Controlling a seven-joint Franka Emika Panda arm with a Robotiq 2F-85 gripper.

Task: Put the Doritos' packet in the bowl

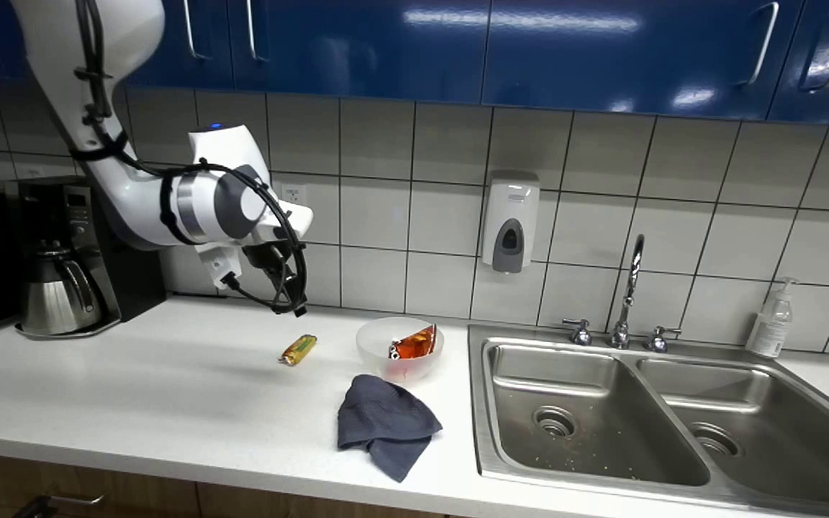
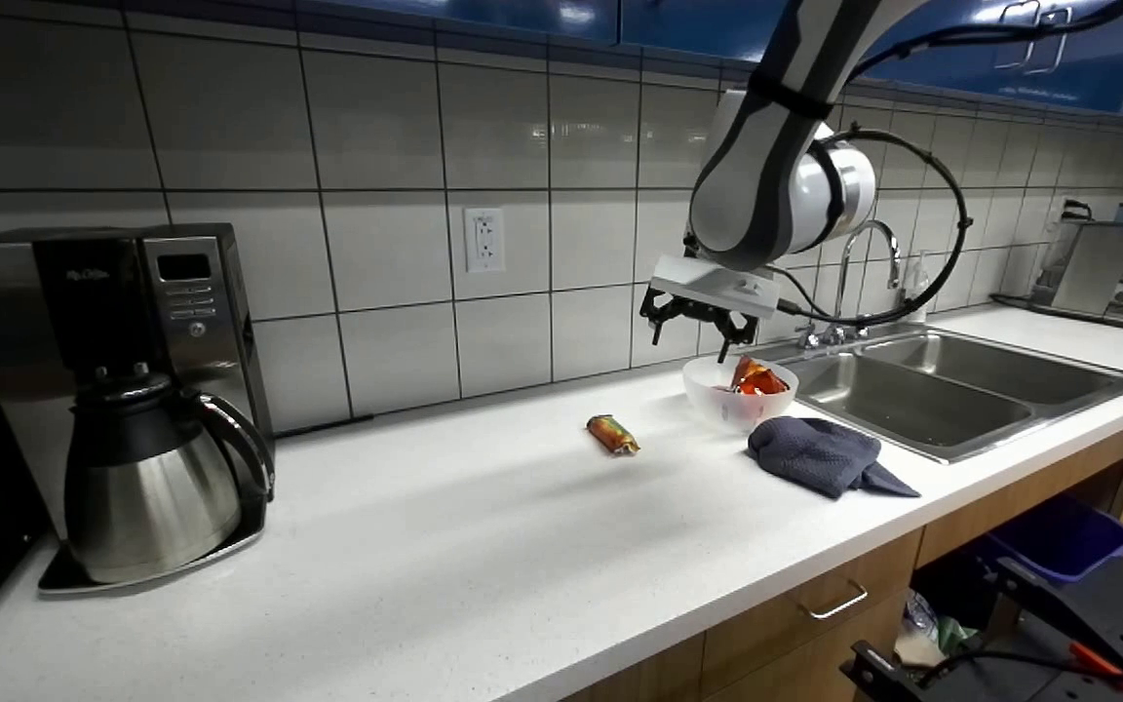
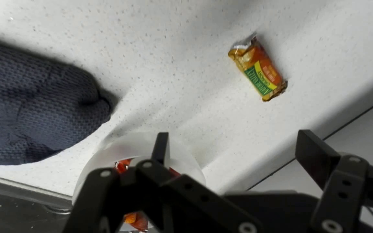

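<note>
Claw (image 2: 690,349) released, its two black fingers (image 3: 161,145) parted wide, a white robot arm (image 2: 766,195) hangs over a white tabletop (image 1: 198,374). Below and to one side of the claw, apart from it, the red-orange Doritos' packet (image 1: 413,344) rests tilted inside a shallow translucent bowl (image 1: 374,349), one corner pointing up, as both exterior views show. In the wrist view, one finger hides part of the bowl and packet. Just beside the bowl lies a rumpled dark blue-grey cloth (image 1: 388,424); near the bowl on another side, a small wrapped bar (image 3: 260,72), labeled "Nature Valley Crunchy," lies flat. Close by, a steel sink (image 1: 481,403) with two basins is set into the tabletop, a chrome faucet (image 1: 627,302) at its back edge and a clear pump bottle (image 1: 771,327) at a rear corner. On the tiled wall (image 1: 375,208) behind, under blue cabinets (image 1: 357,47), hangs a soap dispenser (image 1: 512,216). Toward the end away from the sink, a coffee maker (image 2: 89,283) stands with a steel carafe (image 2: 157,497) on its base, well apart from the bowl.
</note>
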